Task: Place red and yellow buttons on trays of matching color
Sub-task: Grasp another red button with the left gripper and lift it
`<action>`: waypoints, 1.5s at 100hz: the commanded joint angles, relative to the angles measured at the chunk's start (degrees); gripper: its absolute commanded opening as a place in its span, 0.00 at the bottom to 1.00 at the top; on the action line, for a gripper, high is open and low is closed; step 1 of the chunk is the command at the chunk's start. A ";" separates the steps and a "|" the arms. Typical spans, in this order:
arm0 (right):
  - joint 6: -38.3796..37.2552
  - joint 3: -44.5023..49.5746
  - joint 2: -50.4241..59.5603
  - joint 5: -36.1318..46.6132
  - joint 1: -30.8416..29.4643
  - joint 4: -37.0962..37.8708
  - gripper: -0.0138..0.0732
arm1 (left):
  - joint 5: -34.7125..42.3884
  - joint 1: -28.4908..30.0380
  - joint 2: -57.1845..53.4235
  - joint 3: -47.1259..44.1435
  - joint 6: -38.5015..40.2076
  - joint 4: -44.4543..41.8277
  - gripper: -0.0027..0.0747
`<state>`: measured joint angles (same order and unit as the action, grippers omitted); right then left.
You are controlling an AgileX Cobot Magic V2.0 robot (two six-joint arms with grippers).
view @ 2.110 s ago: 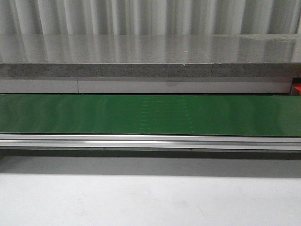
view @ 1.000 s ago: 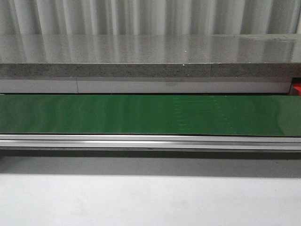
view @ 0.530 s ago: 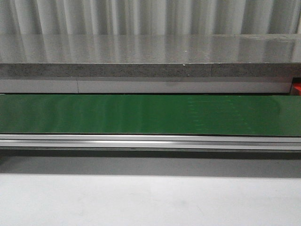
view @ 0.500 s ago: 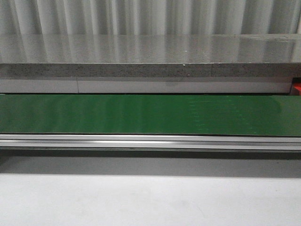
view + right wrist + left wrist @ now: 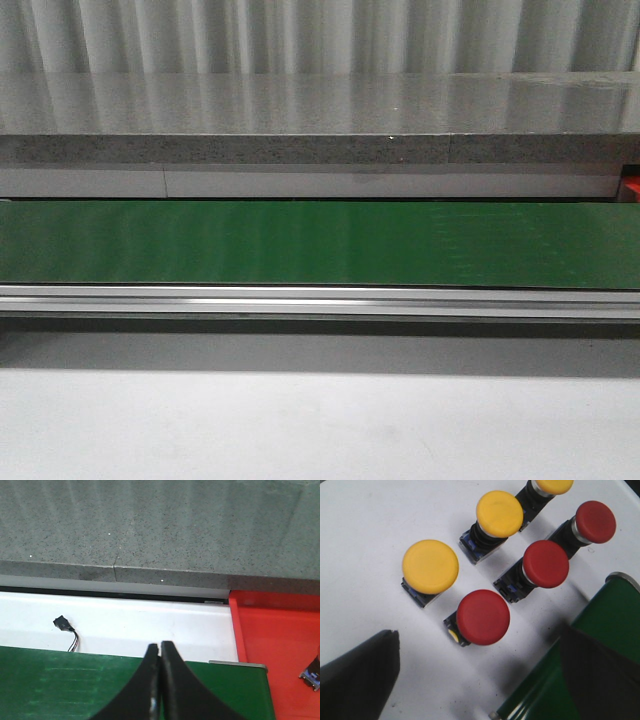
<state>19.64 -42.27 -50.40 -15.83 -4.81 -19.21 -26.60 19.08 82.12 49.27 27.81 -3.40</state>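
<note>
Three yellow buttons and three red buttons stand on a white surface in the left wrist view. My left gripper hangs open above them, nothing between its fingers; the nearest red button is just ahead of it. My right gripper is shut and empty over the green belt. The red tray lies beside the belt's end with a small button base in it. The yellow tray is out of view.
The green conveyor belt runs across the front view with an aluminium rail before it and a grey stone counter behind. A corner of the red tray shows at far right. A small black connector with wires lies on white.
Faint marks on the belt's surface have drifted to the right across the front view. No arm or button has appeared in that view.
</note>
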 commanded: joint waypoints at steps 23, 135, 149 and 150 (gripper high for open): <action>0.28 -1.56 0.72 4.09 0.01 0.04 0.08 | 2.54 0.11 5.92 4.02 0.45 0.81 0.83; 0.28 -1.56 0.72 4.03 0.01 0.04 0.08 | 1.91 -2.77 0.81 4.37 -5.65 3.40 0.01; 0.28 -1.56 0.72 4.03 0.01 0.04 0.08 | 0.79 -6.01 -8.07 5.35 -9.14 3.40 0.01; 0.28 -1.56 0.72 4.03 0.01 0.04 0.08 | 0.68 -6.33 -8.72 5.65 -9.59 3.40 0.01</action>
<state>19.74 -42.27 -50.40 -15.83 -4.81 -19.21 -27.68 14.74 79.94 52.21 20.60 0.00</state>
